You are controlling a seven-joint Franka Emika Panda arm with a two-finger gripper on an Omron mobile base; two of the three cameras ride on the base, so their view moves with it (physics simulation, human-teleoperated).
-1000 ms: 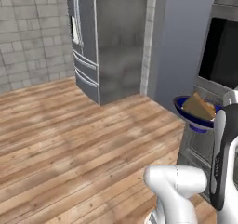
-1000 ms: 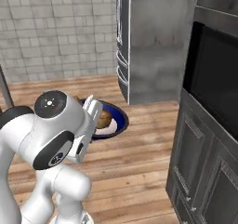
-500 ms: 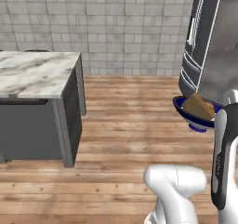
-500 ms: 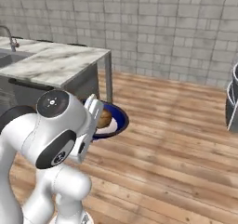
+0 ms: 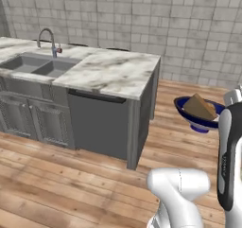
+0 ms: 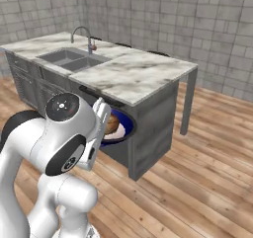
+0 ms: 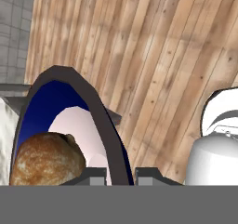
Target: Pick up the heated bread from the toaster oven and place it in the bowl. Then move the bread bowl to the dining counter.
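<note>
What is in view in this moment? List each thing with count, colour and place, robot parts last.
dining counter: one, white stone with grey-brown marbling on dark grey cabinets, left of centre in both base views.
double sink: one, grey, inset in the counter's far left part.
faucet: one, curved, grey metal, behind the sink.
bowl: one, dark blue rim, white inside, held in the air beside the counter's end, above the floor.
bread: one piece, tan with brown crust, lying in the bowl.
floor: wooden planks, around the counter.
wall: grey tiles, behind the counter.
gripper: one, dark finger tips, shut on the bowl's rim.
arm: one, white with dark joints, in the foreground.
</note>
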